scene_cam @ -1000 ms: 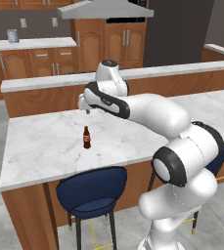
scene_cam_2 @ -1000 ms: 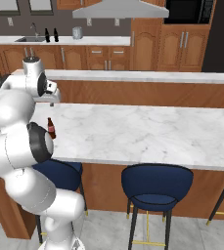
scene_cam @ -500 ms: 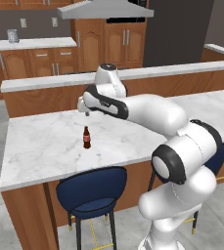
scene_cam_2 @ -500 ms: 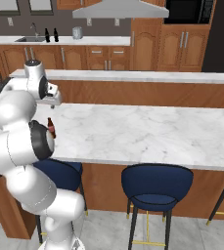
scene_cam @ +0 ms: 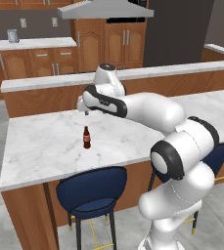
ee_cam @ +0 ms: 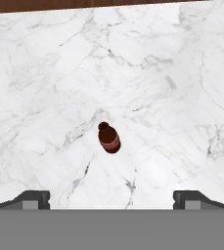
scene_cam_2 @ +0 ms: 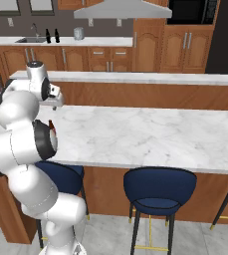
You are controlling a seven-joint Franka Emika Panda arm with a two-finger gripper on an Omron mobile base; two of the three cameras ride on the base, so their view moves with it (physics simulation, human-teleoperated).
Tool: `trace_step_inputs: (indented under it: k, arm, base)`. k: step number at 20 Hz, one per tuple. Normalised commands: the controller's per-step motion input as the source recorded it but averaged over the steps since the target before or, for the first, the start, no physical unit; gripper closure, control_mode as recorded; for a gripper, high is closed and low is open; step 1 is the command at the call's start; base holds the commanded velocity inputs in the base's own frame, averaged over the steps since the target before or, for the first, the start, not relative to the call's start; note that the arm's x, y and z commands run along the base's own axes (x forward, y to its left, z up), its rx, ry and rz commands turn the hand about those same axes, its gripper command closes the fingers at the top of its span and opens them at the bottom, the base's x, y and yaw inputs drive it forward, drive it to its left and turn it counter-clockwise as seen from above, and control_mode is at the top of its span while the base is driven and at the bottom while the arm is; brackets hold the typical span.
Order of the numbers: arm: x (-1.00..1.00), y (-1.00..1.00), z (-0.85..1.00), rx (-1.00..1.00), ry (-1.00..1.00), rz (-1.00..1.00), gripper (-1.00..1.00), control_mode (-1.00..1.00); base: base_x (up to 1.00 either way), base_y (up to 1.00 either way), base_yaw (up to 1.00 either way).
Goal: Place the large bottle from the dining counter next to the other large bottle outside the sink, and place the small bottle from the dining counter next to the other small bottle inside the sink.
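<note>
The dining bench (scene_cam: 50, 146) is a long marble slab on a brown wood base, with dark blue stools (scene_cam: 91, 193) tucked under its near edge; the small brown bottle (scene_cam: 86, 137) stands upright on the marble, set in from that near edge. The tool (scene_cam: 84, 108) hangs above the bottle, apart from it, its fingers (ee_cam: 33, 199) spread wide and holding nothing.

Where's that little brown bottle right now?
The brown bottle stands upright on the dining counter, toward its left end, just below the open fingers and untouched.
</note>
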Motion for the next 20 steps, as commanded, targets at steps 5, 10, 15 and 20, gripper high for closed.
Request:
trace_step_inputs:
  k: [5, 10, 15, 20]
  arm:
    - [0.08, 0.10, -0.01, -0.01, 0.01, 0.00, -1.00, -1.00]
    - [0.03, 0.09, 0.00, -0.01, 0.01, -0.01, -1.00, -1.00]
    - [0.00, 0.01, -0.03, 0.00, 0.01, -0.01, -1.00, -1.00]
    - [0.00, 0.00, -0.11, -0.01, 0.00, -0.01, -1.00, -1.00]
  base:
    - [0.00, 0.00, 0.00]
    - [0.00, 0.00, 0.00]
    - [0.00, 0.00, 0.00]
    - [0.00, 0.00, 0.00]
